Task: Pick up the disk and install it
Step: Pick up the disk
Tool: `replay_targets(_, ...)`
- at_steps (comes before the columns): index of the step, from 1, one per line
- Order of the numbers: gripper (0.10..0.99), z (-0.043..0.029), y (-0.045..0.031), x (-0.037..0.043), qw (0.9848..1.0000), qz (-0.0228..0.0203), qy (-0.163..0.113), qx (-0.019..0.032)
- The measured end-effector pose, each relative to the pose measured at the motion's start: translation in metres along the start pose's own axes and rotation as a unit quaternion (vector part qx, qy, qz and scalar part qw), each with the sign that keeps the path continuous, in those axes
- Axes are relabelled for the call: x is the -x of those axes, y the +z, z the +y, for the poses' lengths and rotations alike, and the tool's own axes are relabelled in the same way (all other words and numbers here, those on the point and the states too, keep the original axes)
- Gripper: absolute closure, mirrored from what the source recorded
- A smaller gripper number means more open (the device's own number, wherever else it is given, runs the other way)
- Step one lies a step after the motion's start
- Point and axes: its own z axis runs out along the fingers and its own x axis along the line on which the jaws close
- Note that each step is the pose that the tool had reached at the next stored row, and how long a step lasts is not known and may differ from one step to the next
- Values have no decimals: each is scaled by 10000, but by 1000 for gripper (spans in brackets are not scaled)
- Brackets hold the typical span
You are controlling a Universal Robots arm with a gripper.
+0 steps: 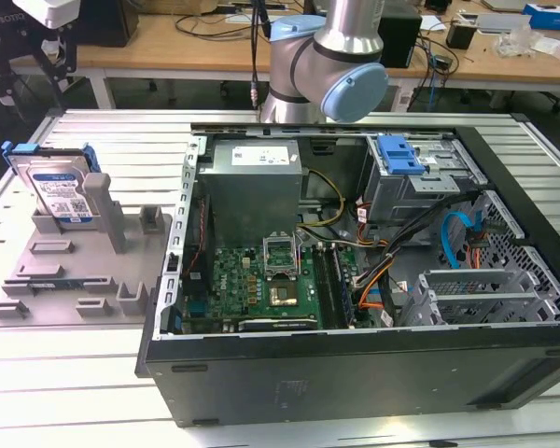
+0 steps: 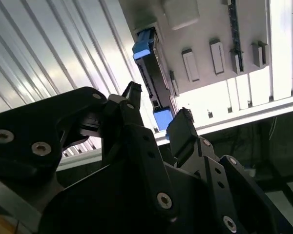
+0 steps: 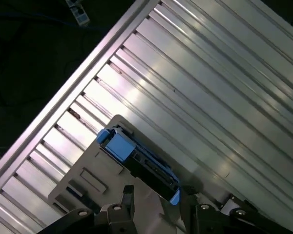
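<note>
Exterior view: disk (image 1: pixel 56 187) on edge, label (image 1: pixel 68 202) probably camera-facing.

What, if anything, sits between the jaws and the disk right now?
Nothing visible. In the second wrist view the gripper, jaws open, faces the disk, which stands on edge on the tray. The space between them looks clear.

The arm (image 1: pixel 331 37) is stout and tubular, silver-grey metal, with a round pale-blue cap (image 1: pixel 355 91) on its joint housing. The gripper (image 2: pixel 157 105) is matt black all over: blocky, angular links (image 2: pixel 136 146) and two tapering fingers (image 2: pixel 183 130), dotted with silver socket-head screws (image 2: pixel 163 200) set in round recesses.
</note>
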Motion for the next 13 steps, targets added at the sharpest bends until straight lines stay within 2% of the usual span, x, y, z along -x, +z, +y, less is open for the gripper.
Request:
replay_targets(3, 588, 0, 1, 0, 9997, 11, -261, 6)
replay_targets(7, 588, 0, 1, 0, 9976, 30, -685, 16)
replay_targets(8, 588, 0, 2, 0, 9954, 42, -961, 22)
replay_targets(10, 588, 0, 3, 0, 9914, 57, -1307, 30)
replay_targets(13, 588, 0, 3, 0, 9858, 74, -1676, 38)
